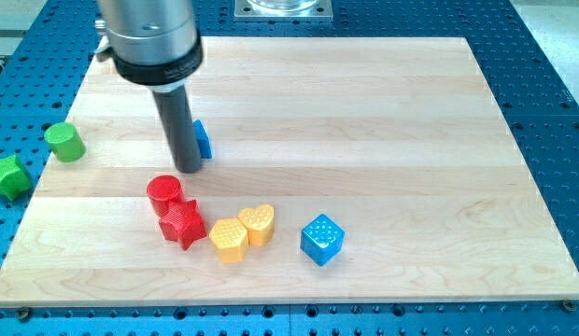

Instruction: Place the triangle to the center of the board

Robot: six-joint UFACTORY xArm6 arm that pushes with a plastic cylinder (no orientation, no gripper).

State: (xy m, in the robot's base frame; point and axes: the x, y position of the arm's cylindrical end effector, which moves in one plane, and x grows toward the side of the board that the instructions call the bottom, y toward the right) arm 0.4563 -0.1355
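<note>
Triangle is blue, mostly hidden behind the rod, only a sliver showing on the rod's right side. It sits on the desk in the left half, nearer the top edge than the bottom, left of board centre. My tip is down on the desk, right against the triangle's lower left; contact looks likely, can't confirm. No hand on this rig, just the rod, so nothing to report as wide, narrow or holding.

Other blocks:
- red cylinder just below the tip, toward the bottom edge
- red star touching the cylinder's lower right
- yellow hexagon on the left and yellow heart on the right, touching each other, just right of the star
- blue cube right of the yellow blocks, apart from them, near bottom edge
- green cylinder at the desk's left edge, partly off it
- green star off the desk, past the left edge
</note>
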